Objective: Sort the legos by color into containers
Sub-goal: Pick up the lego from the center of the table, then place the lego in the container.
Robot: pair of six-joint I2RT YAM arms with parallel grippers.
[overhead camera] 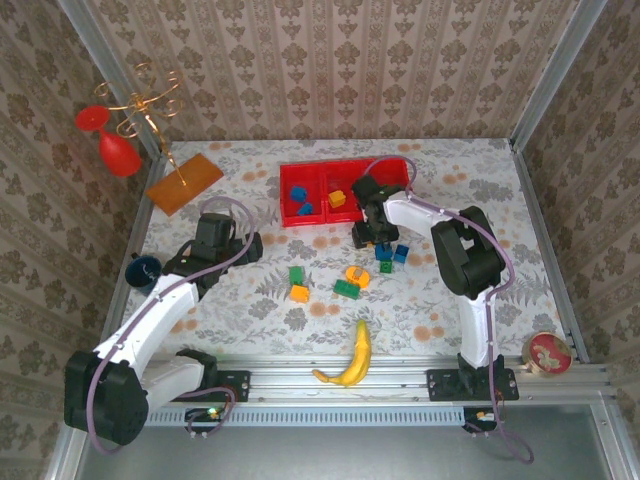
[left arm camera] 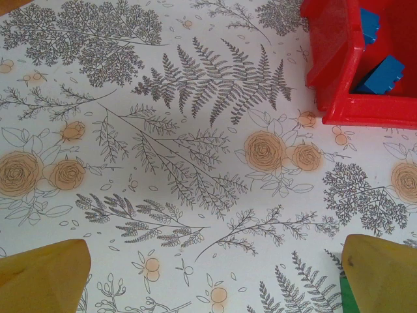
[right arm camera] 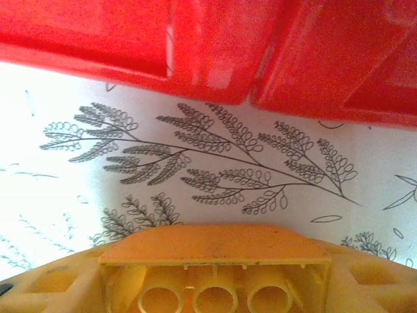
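The right gripper (right arm camera: 215, 287) was clamped on a hollow, studded orange plastic brick (right arm camera: 215, 251), just on the near side of the glossy red plastic tray (right arm camera: 208, 59). The brick's smooth, hard walls might slip or twist between the pads and drop it short of a compartment. The left gripper (left arm camera: 215, 280) hung with its fingers apart over the matte floral table (left arm camera: 195, 163).

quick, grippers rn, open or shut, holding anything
left gripper: open, holding nothing.
right gripper: closed on an orange brick, just short of the red tray.
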